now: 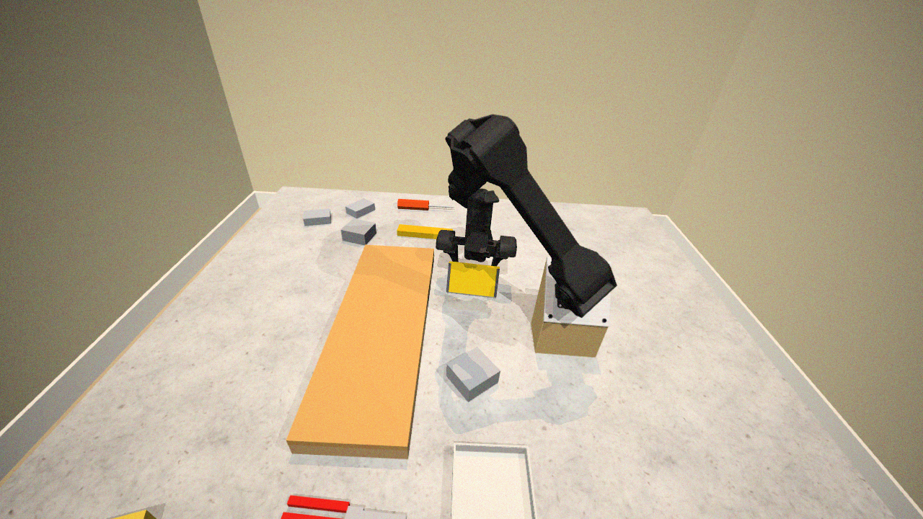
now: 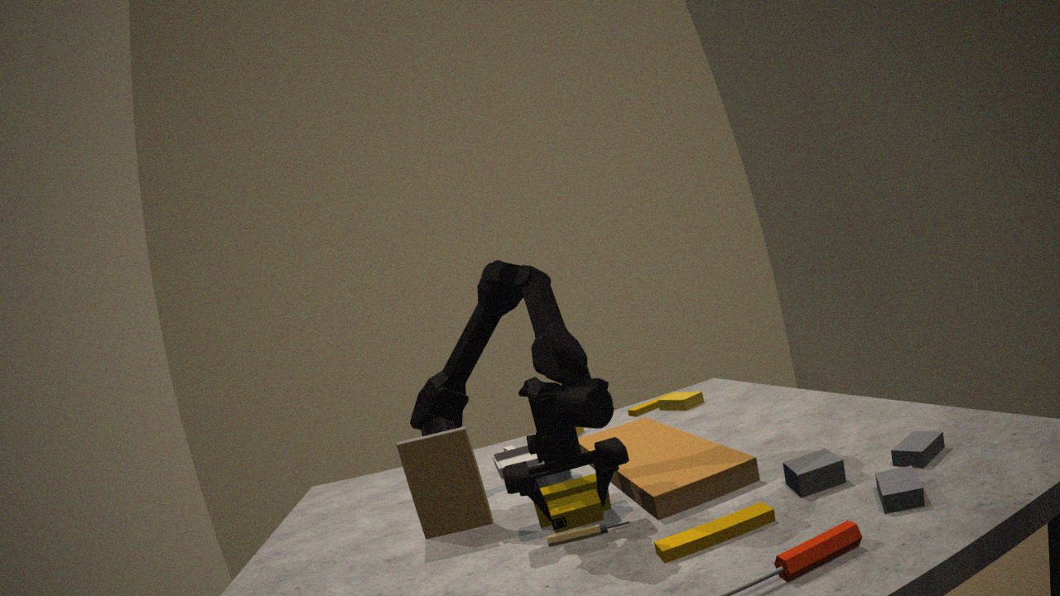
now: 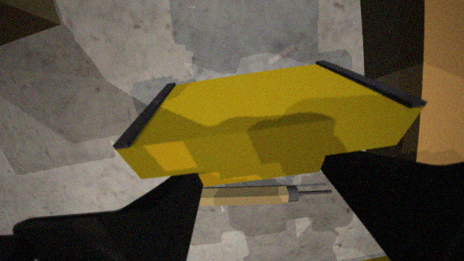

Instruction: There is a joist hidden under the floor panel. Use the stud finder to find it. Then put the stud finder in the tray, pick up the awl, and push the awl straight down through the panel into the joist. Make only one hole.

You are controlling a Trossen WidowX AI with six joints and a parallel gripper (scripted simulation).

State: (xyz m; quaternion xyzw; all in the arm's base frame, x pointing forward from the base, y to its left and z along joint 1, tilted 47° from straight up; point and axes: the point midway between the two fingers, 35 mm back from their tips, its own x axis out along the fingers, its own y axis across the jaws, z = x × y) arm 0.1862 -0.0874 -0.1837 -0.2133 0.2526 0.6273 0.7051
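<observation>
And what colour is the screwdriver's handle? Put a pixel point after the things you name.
Orange-red; the exterior view shows the handle (image 1: 412,204) (image 2: 819,550) best.

Pale table (image 1: 677,387) (image 2: 355,533) (image 3: 119,47) bearing orange panel (image 1: 368,348) (image 2: 681,459) (image 3: 444,83)
</observation>
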